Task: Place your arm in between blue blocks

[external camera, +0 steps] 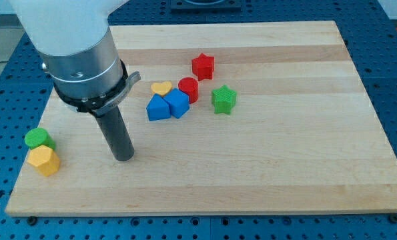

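Two blue blocks sit touching near the middle of the wooden board (285, 153): a blue triangular block (158, 109) on the view's left and a blue cube (178, 103) on its right. My tip (123, 157) rests on the board below and to the left of them, a short way off and touching no block. The arm's grey body rises from it toward the view's top left.
A yellow heart (161, 88) and a red cylinder (189, 89) sit just above the blue blocks. A red star (203, 65) lies higher, a green star (223, 99) to the right. A green cylinder (39, 139) and a yellow hexagon (44, 161) sit at the left edge.
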You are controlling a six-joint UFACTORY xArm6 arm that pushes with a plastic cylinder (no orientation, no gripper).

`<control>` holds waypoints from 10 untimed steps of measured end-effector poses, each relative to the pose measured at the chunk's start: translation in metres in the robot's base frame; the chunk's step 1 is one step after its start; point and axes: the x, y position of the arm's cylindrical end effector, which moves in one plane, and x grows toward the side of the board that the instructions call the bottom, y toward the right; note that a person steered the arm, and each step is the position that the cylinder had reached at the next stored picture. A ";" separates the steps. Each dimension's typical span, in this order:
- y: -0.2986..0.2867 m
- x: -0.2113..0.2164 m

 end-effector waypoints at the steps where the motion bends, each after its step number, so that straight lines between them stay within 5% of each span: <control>1: 0.000 -0.005; 10: 0.073 -0.108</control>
